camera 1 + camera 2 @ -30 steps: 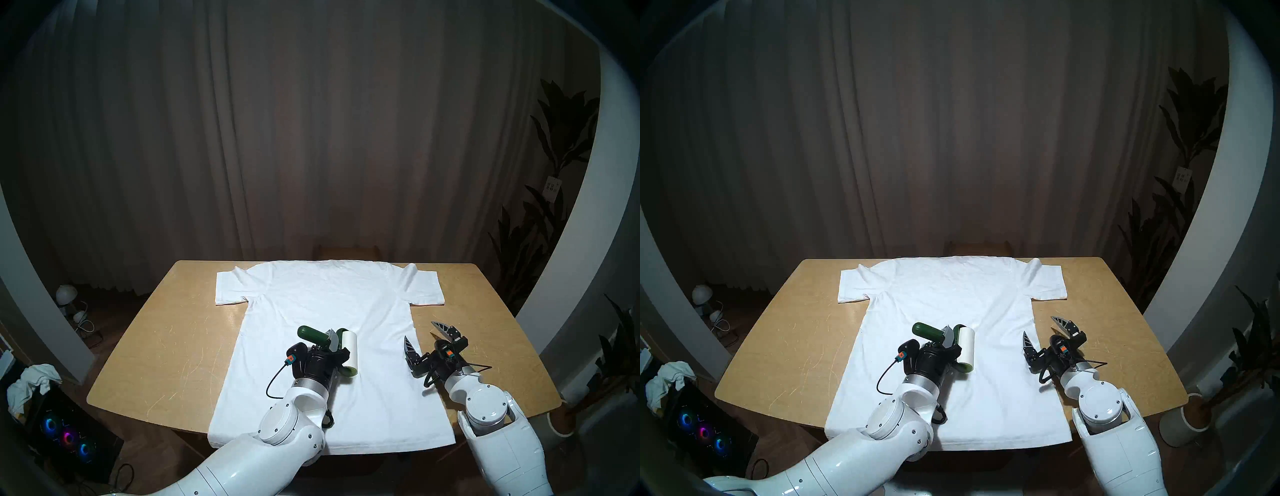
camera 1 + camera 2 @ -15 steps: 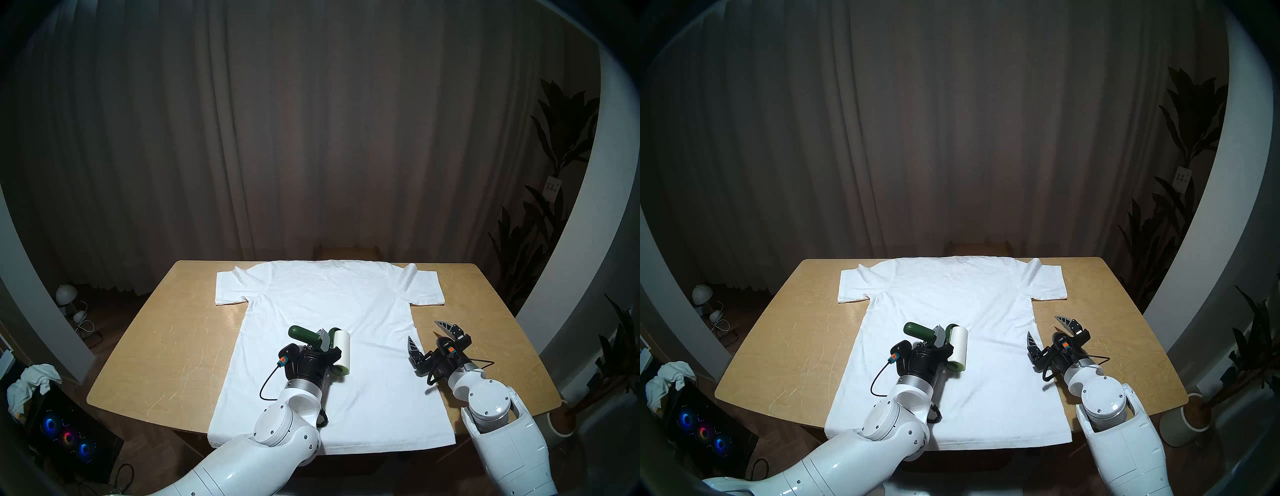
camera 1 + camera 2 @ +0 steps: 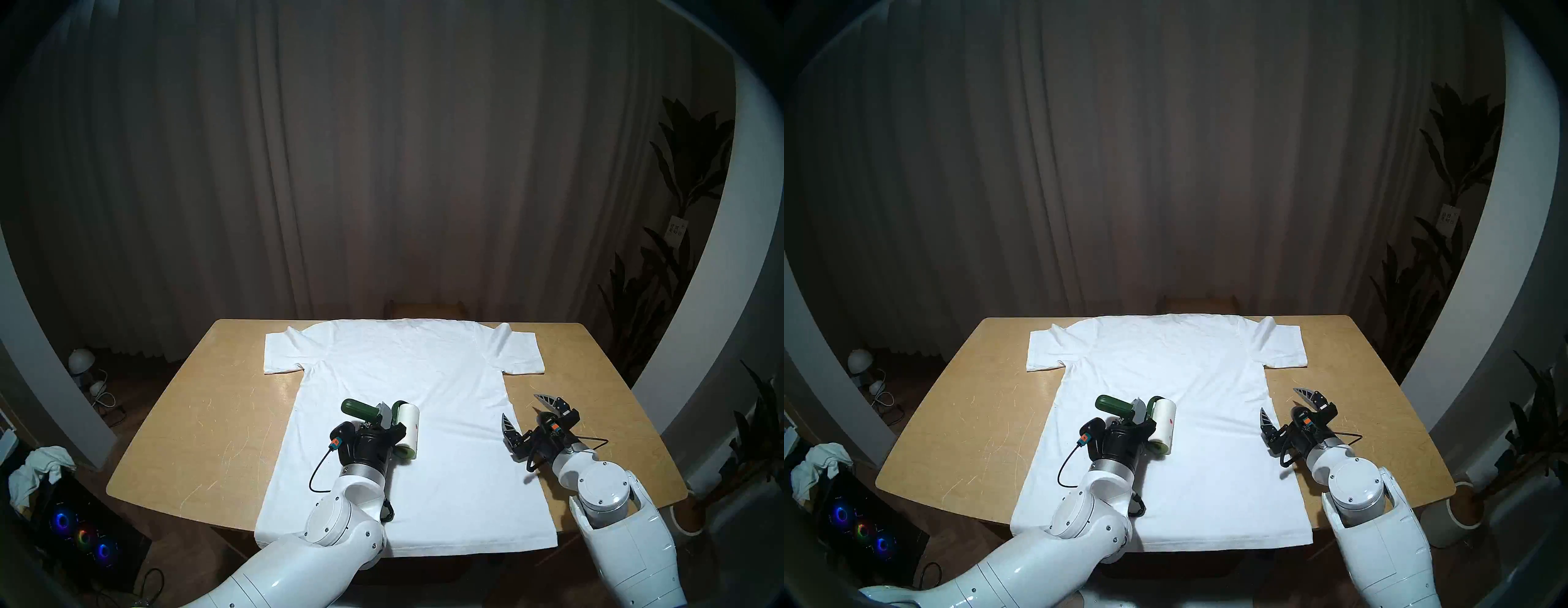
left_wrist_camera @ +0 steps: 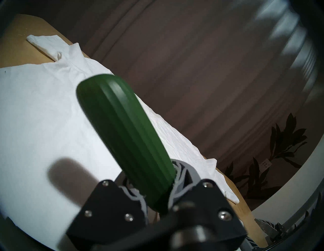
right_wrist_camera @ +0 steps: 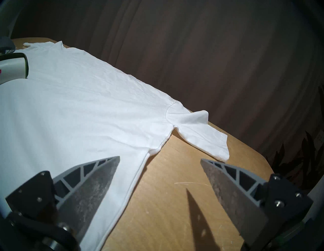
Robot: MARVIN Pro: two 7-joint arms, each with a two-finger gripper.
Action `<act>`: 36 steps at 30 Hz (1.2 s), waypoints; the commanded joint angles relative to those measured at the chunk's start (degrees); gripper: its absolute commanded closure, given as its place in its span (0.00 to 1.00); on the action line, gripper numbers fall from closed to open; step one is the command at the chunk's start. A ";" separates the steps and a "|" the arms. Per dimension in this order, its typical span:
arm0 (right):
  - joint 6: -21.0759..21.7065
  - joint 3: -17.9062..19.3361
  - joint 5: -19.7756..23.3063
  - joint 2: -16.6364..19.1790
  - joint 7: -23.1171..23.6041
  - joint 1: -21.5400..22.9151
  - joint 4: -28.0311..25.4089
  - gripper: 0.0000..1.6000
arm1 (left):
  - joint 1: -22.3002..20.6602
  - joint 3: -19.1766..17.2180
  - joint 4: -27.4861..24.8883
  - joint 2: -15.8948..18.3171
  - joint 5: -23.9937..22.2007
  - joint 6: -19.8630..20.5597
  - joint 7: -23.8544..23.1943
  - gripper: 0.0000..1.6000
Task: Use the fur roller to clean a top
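A large white T-shirt (image 3: pixel 407 382) (image 3: pixel 1166 373) lies flat on the wooden table (image 3: pixel 191 424), collar at the far edge. My left gripper (image 3: pixel 384 418) (image 3: pixel 1138 414) is shut on the dark green handle (image 4: pixel 126 140) of the lint roller. The roller's white cylinder (image 3: pixel 408 431) (image 3: pixel 1163 429) lies on the shirt's middle left and carries a small red speck. Its end also shows in the right wrist view (image 5: pixel 15 68). My right gripper (image 3: pixel 526 409) (image 5: pixel 159 178) is open and empty, low over the shirt's right side seam (image 5: pixel 140 168).
A chair back (image 3: pixel 426 308) stands behind the table's far edge. A potted plant (image 3: pixel 687 505) stands at the right front corner. A PC case with lit fans (image 3: pixel 80 535) and a crumpled rag (image 3: pixel 38 467) on top sits on the floor at the left.
My left gripper has drawn the roller leftward across the shirt, and the cylinder has turned so a red speck now shows. My right gripper has shifted slightly to the right, still open.
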 commanded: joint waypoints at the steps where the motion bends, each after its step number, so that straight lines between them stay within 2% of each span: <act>1: 1.17 -0.14 -0.70 -0.20 -0.49 -1.23 1.98 0.00 | 1.30 -0.78 1.40 1.88 0.12 0.39 1.59 1.00; 14: 1.07 0.45 -0.25 -1.26 -1.66 -1.93 2.06 0.00 | 3.48 -4.81 1.47 4.78 -0.78 -1.31 3.62 1.00; 36: 1.42 -0.82 -1.00 -1.86 -3.41 -1.38 2.45 0.00 | 7.79 -11.28 -0.47 9.81 -4.06 -4.15 4.86 1.00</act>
